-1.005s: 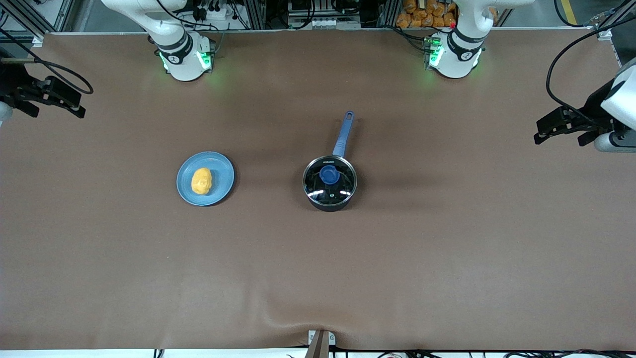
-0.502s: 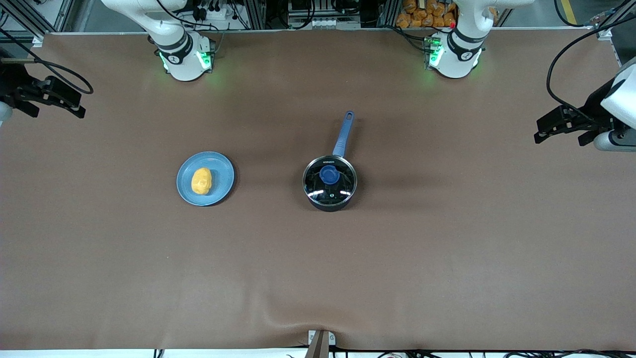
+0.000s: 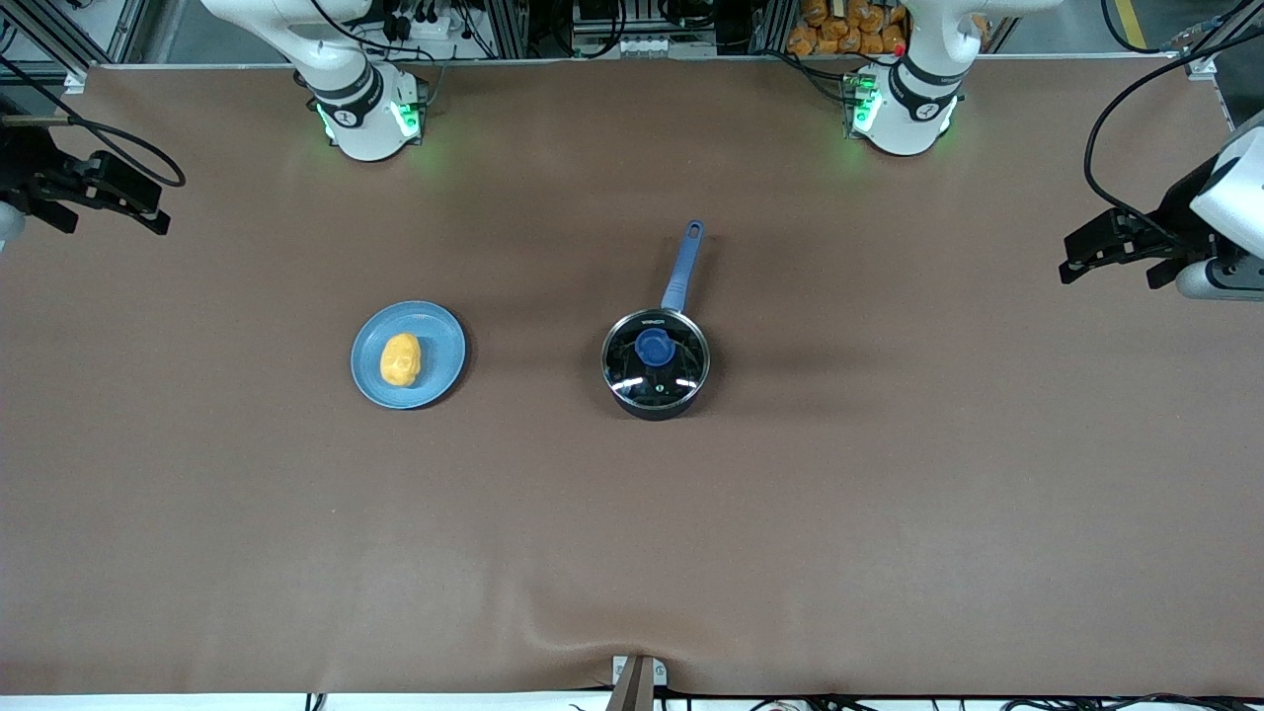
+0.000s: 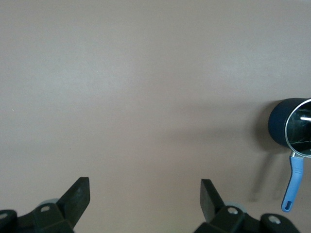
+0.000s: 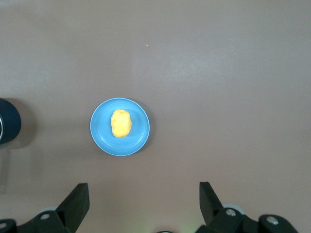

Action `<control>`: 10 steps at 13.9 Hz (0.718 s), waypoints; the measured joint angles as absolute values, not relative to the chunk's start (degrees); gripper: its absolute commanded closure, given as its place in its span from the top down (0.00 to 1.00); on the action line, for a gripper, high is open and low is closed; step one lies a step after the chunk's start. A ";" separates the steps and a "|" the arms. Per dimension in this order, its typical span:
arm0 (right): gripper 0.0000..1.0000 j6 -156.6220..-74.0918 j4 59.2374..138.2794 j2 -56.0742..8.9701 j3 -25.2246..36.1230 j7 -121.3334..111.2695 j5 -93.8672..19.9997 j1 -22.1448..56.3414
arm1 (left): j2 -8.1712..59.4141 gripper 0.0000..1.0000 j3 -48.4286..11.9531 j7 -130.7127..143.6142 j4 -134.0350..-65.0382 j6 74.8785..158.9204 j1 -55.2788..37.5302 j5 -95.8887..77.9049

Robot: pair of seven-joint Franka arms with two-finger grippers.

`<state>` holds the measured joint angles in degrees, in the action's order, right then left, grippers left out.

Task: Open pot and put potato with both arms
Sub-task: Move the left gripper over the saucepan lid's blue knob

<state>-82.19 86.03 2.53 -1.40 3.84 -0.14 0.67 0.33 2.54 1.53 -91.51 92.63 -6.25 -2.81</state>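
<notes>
The black pot (image 3: pixel 655 370) stands mid-table with its glass lid and blue knob (image 3: pixel 655 347) on and its blue handle (image 3: pixel 683 265) pointing toward the robot bases. It also shows in the left wrist view (image 4: pixel 279 124). The yellow potato (image 3: pixel 401 358) lies on a light-blue plate (image 3: pixel 439 341) toward the right arm's end. It also shows in the right wrist view (image 5: pixel 121 123). My left gripper (image 3: pixel 1076 259) hangs open and empty at its end of the table, also shown in its wrist view (image 4: pixel 144 189). My right gripper (image 3: pixel 156 209) hangs open and empty at its end, also shown in its wrist view (image 5: pixel 143 191).
The brown table cover (image 3: pixel 632 533) is bare around the pot and plate. The arm bases (image 3: pixel 370 118) (image 3: pixel 904 114) stand along the table's edge farthest from the front camera. The plate shows in the right wrist view (image 5: pixel 138 138), and the pot's edge (image 5: pixel 7 121) beside it.
The left arm has shifted very slightly at its end of the table. The pot, potato and right arm have not moved.
</notes>
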 measured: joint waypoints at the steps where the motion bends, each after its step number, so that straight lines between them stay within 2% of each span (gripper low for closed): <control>1: 1.00 -82.18 86.03 2.51 -1.38 3.84 -0.14 0.67 | 0.60 1.00 1.05 4.08 -91.75 92.60 -6.61 -2.81; 5: 1.00 -82.17 86.03 2.44 -1.23 3.84 -0.14 0.61 | 5.66 1.00 -8.86 18.12 -91.22 93.17 -9.53 -2.47; 10: 1.00 -82.15 86.03 2.43 -1.15 3.84 -0.14 0.59 | 16.20 1.00 -10.82 30.06 -88.83 99.87 -15.19 -2.42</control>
<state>-82.15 86.03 2.43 -1.15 3.84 -0.14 0.59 16.20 -10.82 30.06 -88.83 99.87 -15.19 -2.42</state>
